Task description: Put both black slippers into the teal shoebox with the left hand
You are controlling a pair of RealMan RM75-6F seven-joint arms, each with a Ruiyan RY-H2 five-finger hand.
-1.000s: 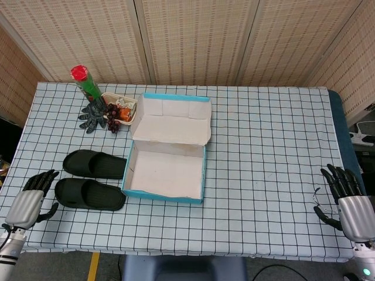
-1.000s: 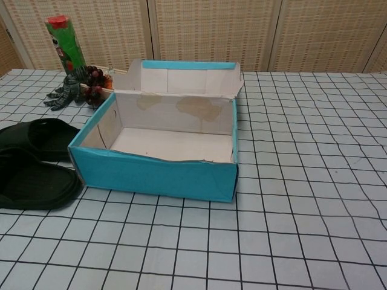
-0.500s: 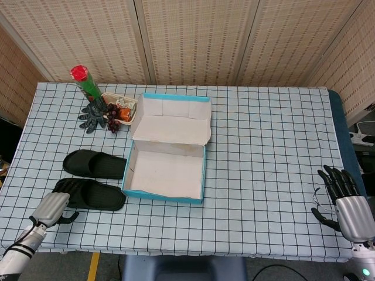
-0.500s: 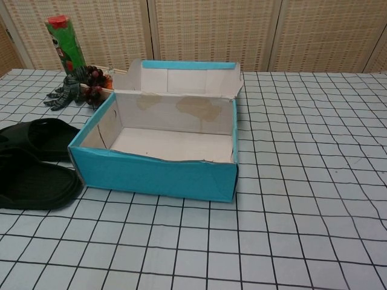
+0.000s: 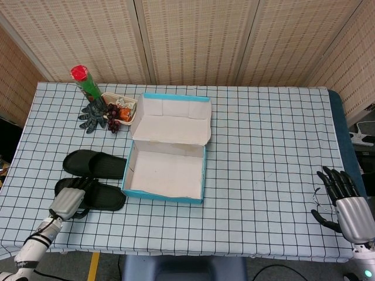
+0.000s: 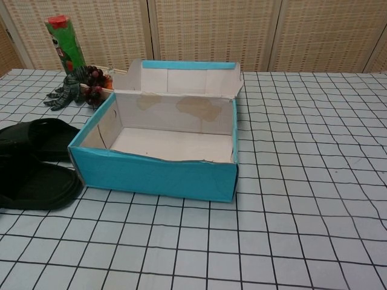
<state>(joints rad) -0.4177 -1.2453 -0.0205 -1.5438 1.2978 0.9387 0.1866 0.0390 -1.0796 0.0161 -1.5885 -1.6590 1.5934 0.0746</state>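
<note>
Left hand (image 5: 69, 201): at the near left of the table (image 5: 269, 146), over the toe end of the near slipper (image 5: 99, 196); fingers lie over the slipper's edge, but whether they grasp it cannot be told. It does not show in the chest view.

Right hand (image 5: 343, 196): at the near right corner, off the edge of the checked cloth, released, fingers spread, nothing in it.

Near slipper: black, lying flat on the table, heel end just beside the near left corner of the teal shoebox (image 5: 166, 196). In the chest view it lies at the left frame edge, outside the box.

Far slipper (image 5: 95, 164): black, flat, just behind the near one and roughly parallel to it, its heel end beside the box's left wall. Also outside the box.

Teal shoebox: middle of the table, open, white interior bare. Its lid (image 5: 171, 119) is hinged back and stands tilted behind the tray, teal edge uppermost.

Far left corner group: dark glove (image 5: 91, 115) lying flat; cluster of dark grapes (image 5: 111, 119) just beside it; shallow tray (image 5: 120, 104) with small orange and pale items, too small to identify; green canister with red cap (image 5: 85, 82), upright, behind the glove.

Backdrop: woven panel screens (image 5: 193, 35) behind the table.
</note>
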